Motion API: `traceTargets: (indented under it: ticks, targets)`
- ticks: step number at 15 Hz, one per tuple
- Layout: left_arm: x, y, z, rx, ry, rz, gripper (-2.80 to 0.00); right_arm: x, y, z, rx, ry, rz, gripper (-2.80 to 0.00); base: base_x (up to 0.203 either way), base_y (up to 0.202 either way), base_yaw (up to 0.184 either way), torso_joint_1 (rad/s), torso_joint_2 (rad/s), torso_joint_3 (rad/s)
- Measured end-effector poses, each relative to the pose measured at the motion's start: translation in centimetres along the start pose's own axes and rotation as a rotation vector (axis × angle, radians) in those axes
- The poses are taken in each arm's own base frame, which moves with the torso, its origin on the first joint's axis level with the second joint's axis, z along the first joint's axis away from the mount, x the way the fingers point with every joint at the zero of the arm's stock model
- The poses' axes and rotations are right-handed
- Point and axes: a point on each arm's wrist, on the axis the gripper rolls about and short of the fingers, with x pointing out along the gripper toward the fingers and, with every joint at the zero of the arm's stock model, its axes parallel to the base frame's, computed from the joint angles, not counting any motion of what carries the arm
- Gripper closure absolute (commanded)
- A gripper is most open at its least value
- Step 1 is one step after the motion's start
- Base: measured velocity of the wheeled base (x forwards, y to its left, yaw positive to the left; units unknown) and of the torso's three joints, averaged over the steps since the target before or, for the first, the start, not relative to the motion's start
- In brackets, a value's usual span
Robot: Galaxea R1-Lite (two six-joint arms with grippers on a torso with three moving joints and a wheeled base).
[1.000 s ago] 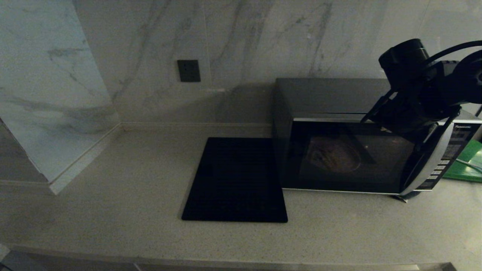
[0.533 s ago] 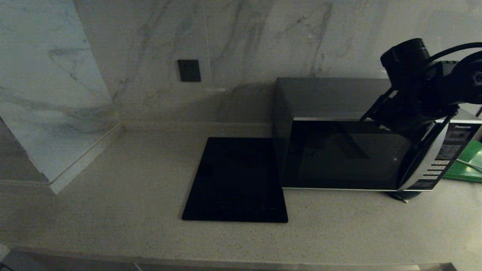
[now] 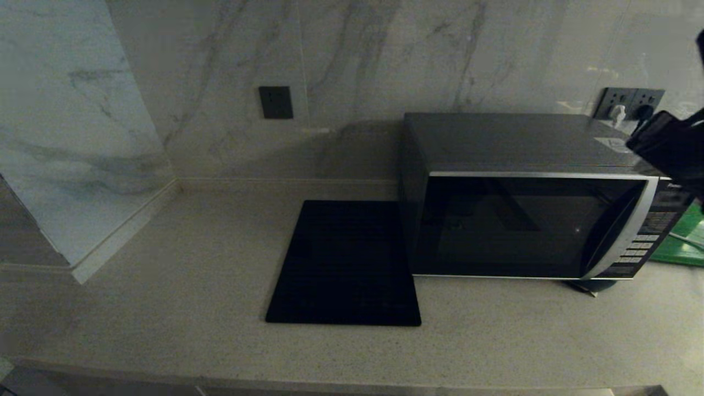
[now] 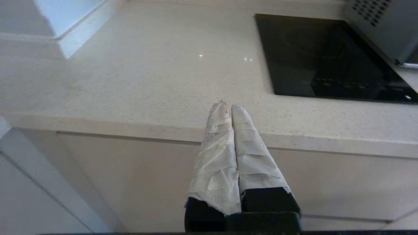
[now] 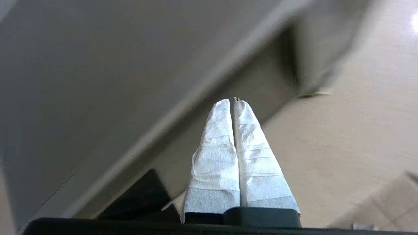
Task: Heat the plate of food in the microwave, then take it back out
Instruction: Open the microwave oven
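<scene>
The microwave (image 3: 522,220) sits door-closed on the worktop (image 3: 192,286); right gripper (image 5: 232,100) pressed together beside it, left gripper (image 4: 227,106) likewise, parked

A flat black rectangular slab (image 3: 345,264) lies on the pale speckled countertop (image 3: 165,308). A flat green board (image 3: 682,242) shows at the right edge of the head view, with a thin pale line across it. Behind stands a marble wall (image 3: 357,66) with grey veins. It carries a dark square plate (image 3: 275,103) near the middle and a double socket (image 3: 630,103) with plugs further right. At the left, a marble-faced block (image 3: 66,137) juts forward over the counter.
</scene>
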Motion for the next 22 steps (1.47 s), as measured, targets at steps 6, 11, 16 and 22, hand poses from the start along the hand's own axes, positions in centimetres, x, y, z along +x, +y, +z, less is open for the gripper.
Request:
traceTargets:
  ticks: [6,11,16,22]
  targets:
    - [0.0,0.0,0.0,0.001,0.0,0.0,0.0,4.3,-10.7,3.8,0.227,0.219,-0.086,0.0,0.0,0.0,0.0,0.0,0.0,0.0]
    - [0.0,0.0,0.0,0.0,0.0,0.0,0.0,10.0,-19.7,4.8,0.359,0.407,0.142,0.0,0.0,0.0,0.0,0.0,0.0,0.0]
    - [0.0,0.0,0.0,0.0,0.0,0.0,0.0,13.0,-26.7,1.4,0.407,0.49,0.532,0.0,0.0,0.0,0.0,0.0,0.0,0.0]
    - [0.0,0.0,0.0,0.001,0.0,0.0,0.0,15.9,-30.2,0.5,0.453,0.479,0.515,0.0,0.0,0.0,0.0,0.0,0.0,0.0]
